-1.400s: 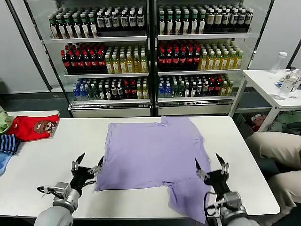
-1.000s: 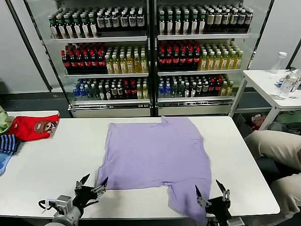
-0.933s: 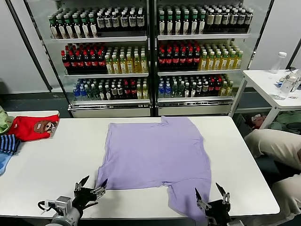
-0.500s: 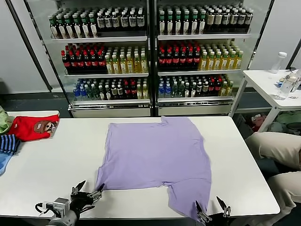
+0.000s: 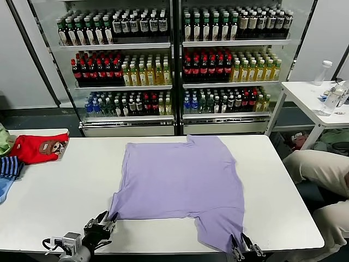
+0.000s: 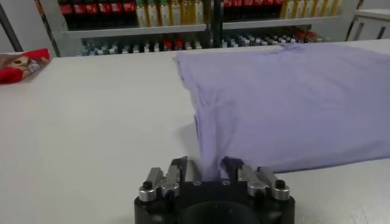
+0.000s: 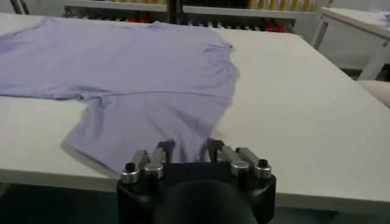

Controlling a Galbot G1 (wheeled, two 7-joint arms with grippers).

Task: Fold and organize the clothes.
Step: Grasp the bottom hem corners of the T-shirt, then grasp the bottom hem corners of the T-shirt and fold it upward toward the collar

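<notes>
The lavender T-shirt (image 5: pixel 180 177) lies spread flat, plain side up, in the middle of the white table (image 5: pixel 49 202). My left gripper (image 5: pixel 102 226) is at the near left corner of the shirt's hem. In the left wrist view (image 6: pixel 206 169) its fingers (image 6: pixel 178 167) are closing with a fold of the shirt (image 6: pixel 292 103) between them. My right gripper (image 5: pixel 242 252) is at the table's front edge on the near right sleeve. In the right wrist view (image 7: pixel 186 148) its fingers (image 7: pixel 163 149) are closing around the shirt's (image 7: pixel 134 73) edge.
A red garment with a cartoon print (image 5: pixel 38 147) and a blue striped garment (image 5: pixel 8 169) lie at the table's far left. Drink coolers (image 5: pixel 174 60) stand behind the table. A small white table (image 5: pixel 322 95) is at the right. A person's legs (image 5: pixel 322 174) are beside the right edge.
Both grippers have drawn back toward the table's near edge and gone from wide open to partly open, still closing on the shirt's near edge. The shirt has barely shifted.
</notes>
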